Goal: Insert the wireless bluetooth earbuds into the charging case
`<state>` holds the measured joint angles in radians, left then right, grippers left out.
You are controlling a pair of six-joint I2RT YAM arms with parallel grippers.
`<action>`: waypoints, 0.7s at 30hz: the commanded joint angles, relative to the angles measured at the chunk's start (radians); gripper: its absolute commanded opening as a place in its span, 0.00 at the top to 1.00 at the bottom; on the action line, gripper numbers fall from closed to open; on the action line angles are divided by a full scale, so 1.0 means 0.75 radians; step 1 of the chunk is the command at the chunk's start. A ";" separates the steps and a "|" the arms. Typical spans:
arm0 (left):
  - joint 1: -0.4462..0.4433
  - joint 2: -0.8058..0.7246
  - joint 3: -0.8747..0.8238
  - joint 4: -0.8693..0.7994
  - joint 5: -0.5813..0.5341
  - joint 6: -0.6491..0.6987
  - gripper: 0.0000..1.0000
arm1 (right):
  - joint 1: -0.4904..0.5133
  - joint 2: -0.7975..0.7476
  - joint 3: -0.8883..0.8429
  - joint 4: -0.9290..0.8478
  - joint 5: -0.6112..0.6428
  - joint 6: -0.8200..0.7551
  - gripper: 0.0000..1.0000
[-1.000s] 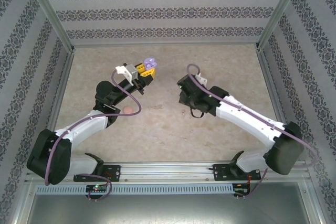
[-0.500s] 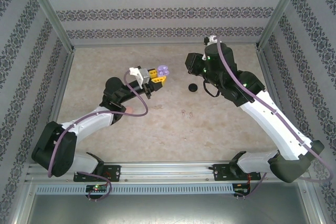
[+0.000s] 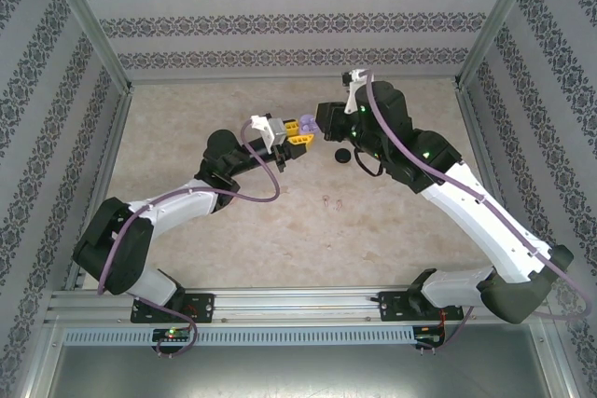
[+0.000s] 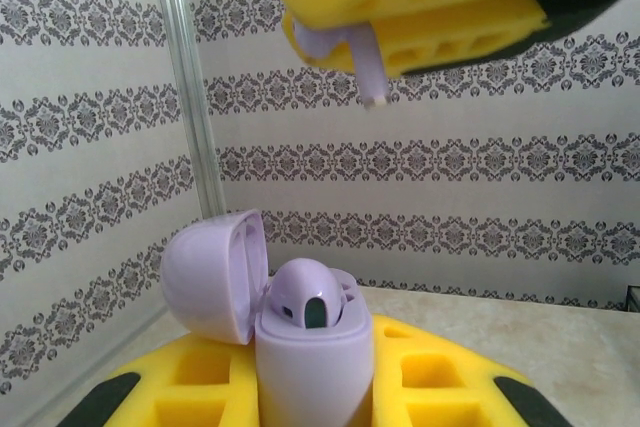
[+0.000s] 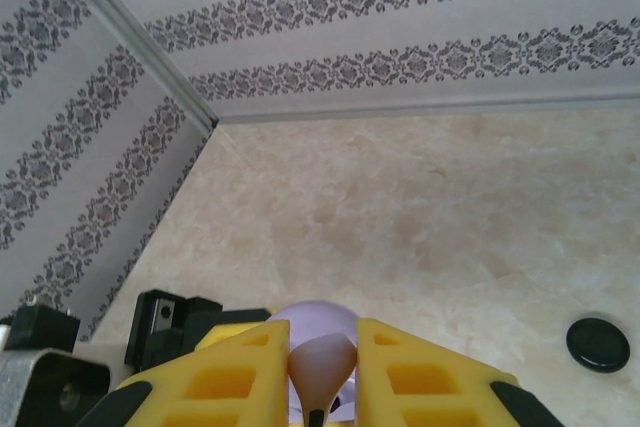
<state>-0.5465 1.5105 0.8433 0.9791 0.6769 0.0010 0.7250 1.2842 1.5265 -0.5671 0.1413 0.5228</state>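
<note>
Walled table (image 3: 280, 230), left end effector (image 3: 300, 130) pinching case (image 4: 312, 347), right end effector (image 5: 320, 377) pinching earbud (image 4: 352, 47)

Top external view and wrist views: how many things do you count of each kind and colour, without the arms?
1 purple round charging case, lid open
2 purple short-stemmed earbud: one seated in that case, one in the right gripper
1 black round case
Total: 4
Some tiny specks on the table are too small to tell.
</note>
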 commanded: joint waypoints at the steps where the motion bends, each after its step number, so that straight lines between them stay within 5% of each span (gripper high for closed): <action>1: -0.024 0.014 0.049 0.083 -0.005 0.015 1.00 | 0.017 -0.014 -0.036 0.052 0.050 -0.029 0.80; 21: -0.040 -0.012 0.063 0.081 -0.002 0.017 1.00 | 0.017 0.019 -0.111 0.103 0.076 0.026 0.80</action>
<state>-0.5583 1.5208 0.8581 0.9794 0.6731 0.0010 0.7311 1.2869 1.4517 -0.5186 0.1829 0.5255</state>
